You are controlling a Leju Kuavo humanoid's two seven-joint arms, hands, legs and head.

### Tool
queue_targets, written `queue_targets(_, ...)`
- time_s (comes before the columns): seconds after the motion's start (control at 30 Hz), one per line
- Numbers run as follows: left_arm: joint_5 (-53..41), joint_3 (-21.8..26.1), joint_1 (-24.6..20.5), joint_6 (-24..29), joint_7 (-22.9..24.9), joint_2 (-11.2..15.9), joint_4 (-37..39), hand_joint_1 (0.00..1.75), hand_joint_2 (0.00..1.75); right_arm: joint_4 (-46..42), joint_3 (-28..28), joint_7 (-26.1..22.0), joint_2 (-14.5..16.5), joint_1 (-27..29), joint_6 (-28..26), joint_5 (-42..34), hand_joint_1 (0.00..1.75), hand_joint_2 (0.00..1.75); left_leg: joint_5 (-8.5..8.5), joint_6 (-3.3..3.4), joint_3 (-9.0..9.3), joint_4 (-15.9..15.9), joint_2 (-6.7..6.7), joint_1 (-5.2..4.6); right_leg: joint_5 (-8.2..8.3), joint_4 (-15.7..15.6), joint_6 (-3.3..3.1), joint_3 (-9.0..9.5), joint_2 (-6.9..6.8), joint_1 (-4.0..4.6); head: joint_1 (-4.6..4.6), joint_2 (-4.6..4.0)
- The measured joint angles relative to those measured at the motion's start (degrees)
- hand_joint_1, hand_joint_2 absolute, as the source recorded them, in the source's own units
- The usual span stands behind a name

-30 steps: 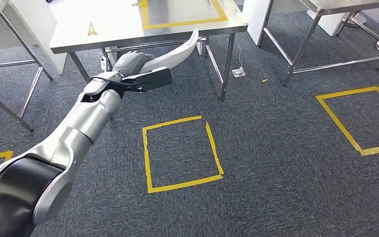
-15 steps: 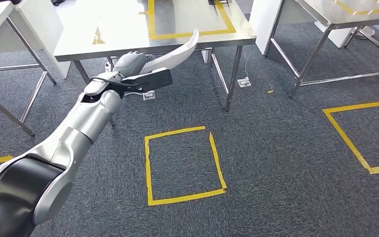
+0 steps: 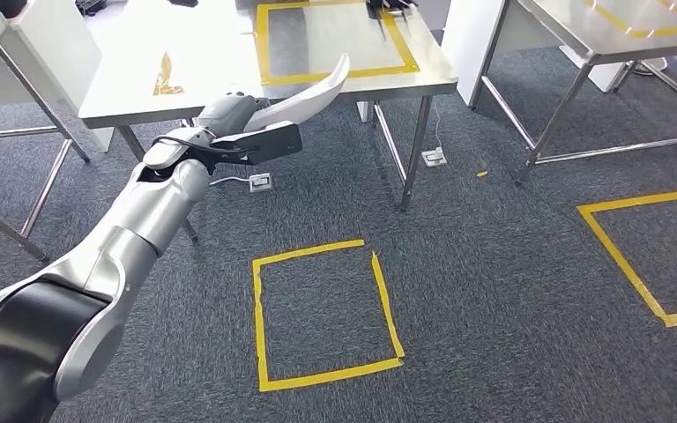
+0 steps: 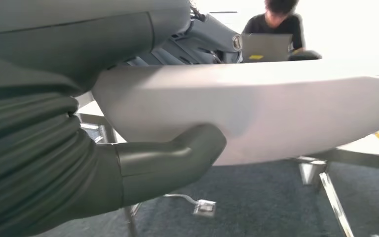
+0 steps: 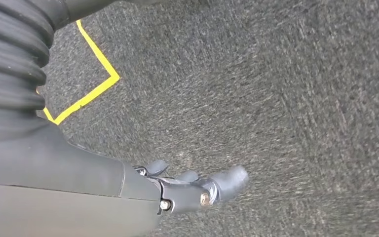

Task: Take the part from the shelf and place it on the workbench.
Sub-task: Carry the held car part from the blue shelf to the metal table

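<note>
My left hand (image 3: 229,115) grips a long, curved white part (image 3: 304,97) and holds it out in front of me, its tip rising over the near edge of the steel workbench (image 3: 212,62). A yellow tape rectangle (image 3: 335,44) marks the bench top beyond the tip. In the left wrist view the thumb (image 4: 177,153) presses under the white part (image 4: 276,108). My right hand (image 5: 187,190) hangs over the grey carpet, its fingers loosely apart and holding nothing.
A yellow tape square (image 3: 324,313) lies on the carpet before the bench, with another (image 3: 648,256) to the right. A second steel table (image 3: 582,26) stands at the right and a white table (image 3: 0,35) at the left. A person (image 4: 271,29) sits behind a laptop beyond the bench.
The whole picture has slid downward, so the camera has moved toward the workbench. My left hand keeps the same hold on the white part.
</note>
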Motion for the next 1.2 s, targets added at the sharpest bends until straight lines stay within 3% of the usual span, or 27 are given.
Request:
queue_targets(0.07, -0.02, 0.01, -0.73, -0.2, 0.1, 0.19, -0.19, 1.57, 1.75, 0.0, 0.0, -0.04, 0.01, -0.02, -0.01, -0.01, 0.0, 1.75, -0.44, 0.88, 0.9, -0.16, -0.25, 0.07, 0.25, 2.46, 0.5, -0.87, -0.14, -0.09, 0.04, 0.0)
queue_targets(0.1, -0.02, 0.01, -1.16, -0.24, 0.07, 0.26, -0.25, 1.57, 1.75, 0.0, 0.0, -0.07, 0.01, -0.07, -0.01, -0.01, 0.0, 1.75, -0.8, 1.27, 1.42, -0.19, -0.34, 0.12, 0.09, 4.95, 0.68, -2.31, -0.19, -0.14, 0.09, 0.0)
queue_targets(0.13, -0.02, 0.01, -1.47, -0.26, 0.06, 0.28, -0.29, 1.57, 1.75, 0.0, 0.0, -0.09, 0.01, -0.13, -0.01, -0.01, 0.0, 1.75, -1.22, 1.55, 1.9, -0.24, -0.41, 0.13, -0.57, 8.31, 0.86, -4.48, -0.23, -0.15, 0.14, 0.0)
queue_targets(0.2, -0.02, 0.01, -1.73, -0.3, 0.04, 0.31, -0.25, 1.57, 1.75, 0.0, 0.0, -0.1, -0.02, -0.18, -0.01, -0.02, 0.0, 1.75, -2.2, 1.83, 2.84, -0.21, -0.6, 0.03, -3.41, 14.86, 1.11, -9.53, -0.22, -0.06, 0.22, 0.0)
queue_targets(0.27, -0.02, 0.01, -1.67, -0.35, 0.04, 0.32, -0.15, 1.57, 1.75, 0.0, 0.0, -0.09, -0.03, -0.09, -0.01, -0.02, 0.0, 1.75, -3.34, 1.88, 4.07, -0.14, -0.8, -0.11, -4.97, 16.45, 1.0, -12.65, -0.23, 0.03, 0.22, 0.0)
queue_targets(0.3, -0.02, 0.01, -1.65, -0.35, 0.04, 0.32, -0.11, 1.57, 1.75, 0.0, 0.0, -0.08, -0.03, -0.04, -0.01, -0.02, 0.0, 1.75, -3.95, 1.85, 4.81, -0.11, -0.86, -0.17, -3.88, 14.48, 0.79, -12.84, -0.23, 0.1, 0.22, 0.0)
queue_targets(0.4, -0.04, 0.01, -1.7, -0.38, 0.05, 0.32, 0.03, 1.57, 1.75, 0.0, 0.0, -0.03, -0.06, 0.08, -0.01, -0.03, 0.0, 1.75, -5.81, 1.39, 6.86, -0.02, -0.97, -0.38, 5.12, 3.13, -0.32, -10.45, -0.26, 0.66, 0.26, 0.0)
queue_targets(0.43, -0.08, 0.0, -1.76, -0.51, 0.05, 0.32, 0.1, 1.57, 1.75, 0.0, 0.0, 0.02, -0.07, 0.09, -0.03, -0.08, 0.0, 1.75, -6.4, 1.09, 7.23, -0.08, -1.04, -0.46, 7.15, 0.72, -0.67, -9.79, -0.25, 0.9, 0.28, 0.0)
queue_targets(0.47, -0.11, 0.0, -1.85, -0.64, 0.05, 0.37, 0.16, 1.57, 1.75, 0.0, -0.01, 0.07, -0.07, 0.11, -0.06, -0.14, 0.0, 1.75, -6.71, 0.74, 7.5, 0.05, -1.13, -0.54, 8.04, -0.46, -0.97, -9.46, -0.23, 1.01, 0.3, 0.0)
queue_targets(0.57, -0.17, 0.01, -2.55, -0.97, 0.02, 0.74, 0.18, 1.57, 1.75, 0.0, -0.02, 0.13, -0.03, 0.07, -0.18, -0.42, 0.0, 1.75, -7.21, -0.27, 7.9, 1.08, -1.01, -0.65, 7.47, -0.94, -2.02, -7.97, -0.21, 0.78, 0.27, 0.0)
queue_targets(0.6, -0.17, 0.01, -2.97, -1.02, -0.03, 0.95, 0.24, 1.57, 1.75, 0.0, -0.02, 0.13, -0.01, 0.05, -0.22, -0.48, 0.0, 1.75, -7.57, -0.55, 7.11, 2.78, -0.87, -0.61, 7.21, -1.03, -2.38, -7.33, -0.21, 0.7, 0.23, 0.0)
queue_targets(0.7, -0.11, 0.01, -3.78, -1.16, -0.42, 1.86, 0.61, 1.57, 1.75, 0.0, -0.02, 0.05, 0.01, 0.09, -0.33, -0.57, 0.0, 1.75, -10.83, -1.24, 0.95, 12.83, -0.59, -0.26, 6.05, -1.15, -2.86, -5.88, -0.09, 0.6, 0.11, 0.0)
queue_targets(0.77, -0.04, 0.01, -3.76, -1.32, -0.62, 2.56, 0.98, 1.57, 1.75, 0.0, -0.02, -0.03, 0.01, 0.32, -0.35, -0.6, 0.0, 1.75, -12.49, -1.42, -2.39, 16.02, -0.54, -0.08, 4.95, -1.03, -2.79, -4.75, 0.1, 0.58, 0.08, 0.0)
queue_targets(0.8, -0.03, 0.01, -3.77, -1.4, -0.7, 2.86, 1.15, 1.57, 1.75, 0.0, -0.03, -0.07, 0.01, 0.44, -0.36, -0.58, 0.0, 1.75, -11.57, -1.37, -2.78, 14.82, -0.51, -0.03, 4.32, -0.92, -2.69, -4.04, 0.19, 0.57, 0.04, 0.0)
queue_targets(0.9, 0.05, 0.01, -4.0, -1.46, -1.04, 3.46, 1.55, 1.57, 1.75, 0.0, -0.04, -0.13, 0.01, 0.53, -0.34, -0.44, 0.0, 1.75, -3.18, -0.87, -0.66, 4.19, -0.26, -0.06, 2.24, -0.56, -2.18, -1.93, 0.25, 0.64, 0.02, 0.0)
queue_targets(0.93, 0.08, 0.01, -4.1, -1.53, -1.12, 3.59, 1.7, 1.57, 1.75, 0.0, -0.03, -0.12, 0.0, 0.46, -0.34, -0.4, 0.0, 1.75, -1.5, -0.6, 0.01, 1.56, -0.16, -0.18, 1.54, -0.49, -1.88, -1.46, 0.24, 0.7, 0.05, 0.0)
queue_targets(0.97, 0.1, 0.02, -4.15, -1.6, -1.14, 3.68, 1.83, 1.57, 1.75, 0.0, -0.03, -0.12, -0.01, 0.42, -0.34, -0.36, 0.0, 1.75, -0.83, -0.26, 0.36, 0.07, -0.14, -0.26, 1.09, -0.24, -1.53, -1.06, 0.22, 0.76, 0.07, 0.0)
queue_targets(1.07, 0.11, 0.03, -4.35, -1.71, -1.17, 3.76, 1.91, 1.57, 1.75, -0.01, -0.04, -0.15, -0.03, 0.36, -0.33, -0.3, 0.0, 1.75, -1.63, 0.98, 1.86, -0.42, -0.32, -0.23, 0.38, 1.01, -0.53, -0.29, 0.1, 0.78, 0.13, 0.0)
queue_targets(1.1, 0.12, 0.03, -4.53, -1.68, -1.19, 3.78, 1.88, 1.57, 1.75, -0.02, -0.03, -0.19, -0.03, 0.33, -0.32, -0.26, 0.0, 1.75, -1.83, 1.35, 2.56, -0.39, -0.33, -0.18, 0.09, 2.51, -0.31, -0.92, 0.02, 0.71, 0.21, 0.0)
queue_targets(1.13, 0.13, 0.04, -4.71, -1.66, -1.2, 3.79, 1.86, 1.57, 1.75, -0.02, -0.03, -0.23, -0.03, 0.27, -0.32, -0.22, 0.0, 1.75, -2.09, 1.6, 3.2, -0.4, -0.36, -0.12, -0.46, 5.3, -0.09, -2.45, -0.07, 0.62, 0.26, 0.0)
queue_targets(1.2, 0.13, 0.04, -4.92, -1.62, -1.21, 3.8, 1.87, 1.57, 1.75, -0.02, -0.02, -0.33, -0.04, 0.2, -0.31, -0.13, 0.0, 1.75, -2.99, 1.83, 4.11, -0.4, -0.49, -0.14, -2.57, 12.85, 0.27, -7.69, -0.17, 0.55, 0.4, 0.0)
